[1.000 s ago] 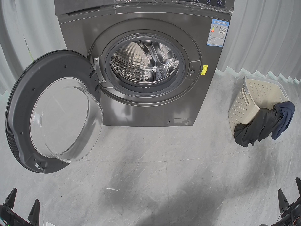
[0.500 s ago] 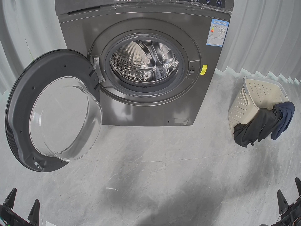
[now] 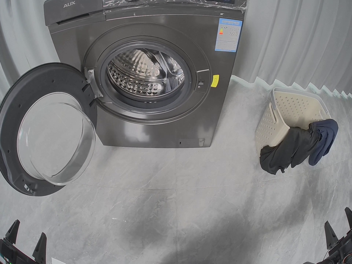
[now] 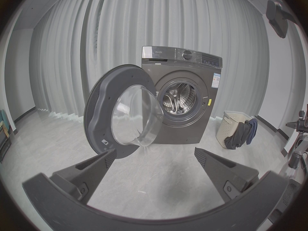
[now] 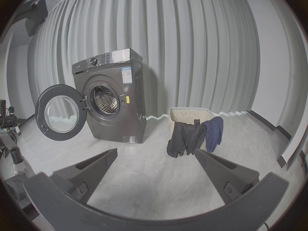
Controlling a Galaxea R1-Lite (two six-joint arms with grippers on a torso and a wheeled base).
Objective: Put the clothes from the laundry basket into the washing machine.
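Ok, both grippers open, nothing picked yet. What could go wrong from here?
The black garment and navy garment hang together over the laundry basket's rim: one grab may drag both or tip it.
The washing machine door stands open on the left of the drum; the left gripper might clip it.

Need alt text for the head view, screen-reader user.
A grey washing machine stands with its round door swung open toward the robot's left, baring the steel drum. On the floor to its right, a cream laundry basket has a black garment and a navy garment draped over its rim. The left gripper and right gripper sit open at the bottom corners.
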